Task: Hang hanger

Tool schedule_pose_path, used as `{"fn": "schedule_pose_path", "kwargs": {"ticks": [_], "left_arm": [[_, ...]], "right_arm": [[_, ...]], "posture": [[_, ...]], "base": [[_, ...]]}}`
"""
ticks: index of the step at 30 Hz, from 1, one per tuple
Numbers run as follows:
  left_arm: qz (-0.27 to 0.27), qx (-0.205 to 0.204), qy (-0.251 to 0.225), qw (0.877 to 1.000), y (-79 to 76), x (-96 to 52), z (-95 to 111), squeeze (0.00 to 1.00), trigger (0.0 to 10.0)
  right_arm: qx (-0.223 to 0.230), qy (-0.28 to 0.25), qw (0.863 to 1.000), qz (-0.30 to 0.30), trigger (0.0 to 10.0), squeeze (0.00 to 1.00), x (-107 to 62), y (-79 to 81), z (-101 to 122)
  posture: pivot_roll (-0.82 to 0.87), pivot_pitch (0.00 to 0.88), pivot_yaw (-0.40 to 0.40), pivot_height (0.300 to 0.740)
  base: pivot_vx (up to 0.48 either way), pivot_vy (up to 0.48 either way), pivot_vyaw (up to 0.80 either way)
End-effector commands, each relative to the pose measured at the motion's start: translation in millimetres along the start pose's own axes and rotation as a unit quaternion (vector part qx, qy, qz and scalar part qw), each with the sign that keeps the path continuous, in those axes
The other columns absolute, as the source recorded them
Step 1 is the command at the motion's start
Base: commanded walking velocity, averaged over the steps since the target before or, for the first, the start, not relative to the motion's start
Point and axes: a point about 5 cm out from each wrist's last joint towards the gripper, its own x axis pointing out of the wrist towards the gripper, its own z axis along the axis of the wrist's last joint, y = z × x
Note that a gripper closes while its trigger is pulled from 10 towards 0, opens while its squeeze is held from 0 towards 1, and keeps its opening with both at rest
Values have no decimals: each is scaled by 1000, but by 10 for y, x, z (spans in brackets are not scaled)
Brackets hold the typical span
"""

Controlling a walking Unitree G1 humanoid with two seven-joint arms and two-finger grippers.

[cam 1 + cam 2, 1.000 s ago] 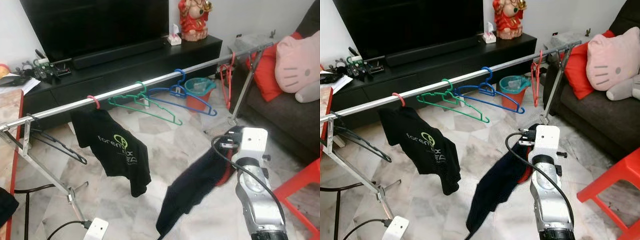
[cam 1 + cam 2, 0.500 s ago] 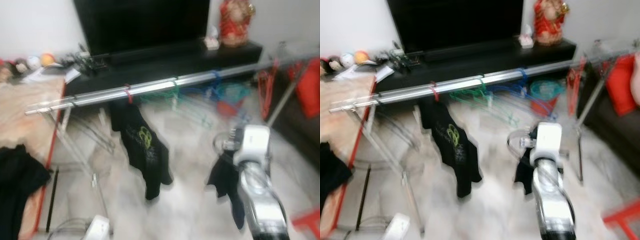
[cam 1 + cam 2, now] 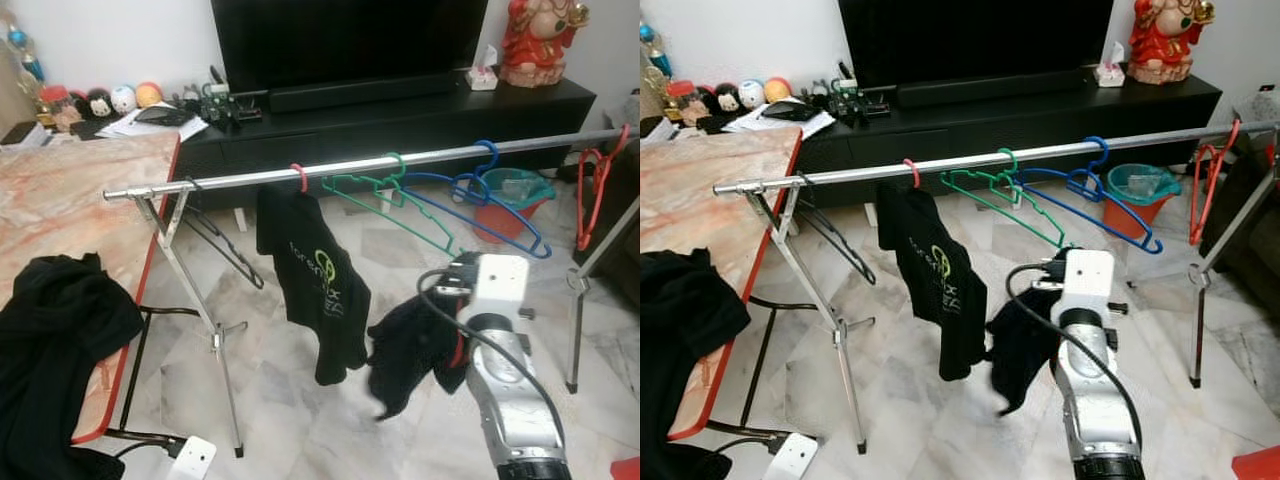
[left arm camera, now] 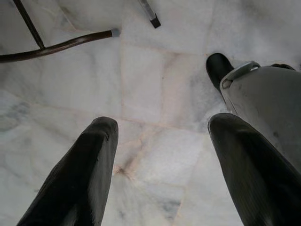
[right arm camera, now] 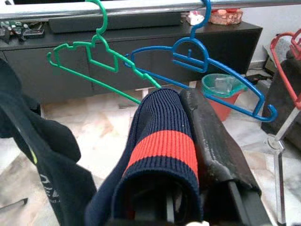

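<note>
Hanger (image 3: 459, 352): none seen in the held dark garment (image 3: 410, 345). That garment clamped in the right gripper (image 5: 186, 141), fingers closed on the navy collar with its red stripe. Held low and in front of the rail (image 3: 400, 160), well under it, presumably so it could be lifted up and over once the arm rose. Carried by the collar, likely to keep the cloth from sliding off.

Left gripper (image 4: 162, 125): fingers spread wide, holding nothing, pointed down at the marble floor (image 4: 155, 70) below the rail's near end. Looked idle.

On the rail, straight above the held garment: a green hanger (image 3: 385, 195) and a blue hanger (image 3: 490, 205), both bare and tilted, overlapping each other. Nearer the rail's free end, a black T-shirt (image 3: 315, 285) hung just beside the held garment. Past the blue one, a red hanger (image 3: 590, 195) dangled at the rail's far end. A black hanger (image 3: 225, 245) hooked low by the rack's leg (image 3: 195, 290).

Crowded stretch, then: green and blue hangers likely to snag a rising garment, T-shirt close enough to brush. Bare rail showed between the T-shirt and the green hanger, and beyond the blue hanger.

Beside the rail's free end, a table (image 3: 90, 190) with more dark clothes (image 3: 55, 330); behind the rail, a TV stand (image 3: 400, 110).
</note>
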Motion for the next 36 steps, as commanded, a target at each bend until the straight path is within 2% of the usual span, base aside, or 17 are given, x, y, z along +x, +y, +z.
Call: {"fn": "schedule_pose_path", "kwargs": {"ticks": [1, 29, 36], "left_arm": [[3, 9, 9, 1000, 9, -3, -34, 0, 10000], [8, 17, 14, 1000, 15, -4, -49, 0, 10000], [7, 19, 14, 1000, 14, -4, -52, 0, 10000]], "right_arm": [[2, -11, 1000, -1, 10000, 0, 26, -10, 66], [-1, -12, 1000, 16, 10000, 0, 26, 48, 71], [-3, -11, 1000, 21, 10000, 0, 28, 65, 69]], "posture": [[-186, 0, 63, 740], [-190, 0, 64, 740], [-192, 0, 65, 740]], "base": [[0, 0, 0], [0, 0, 64], [0, -263, 0]]}}
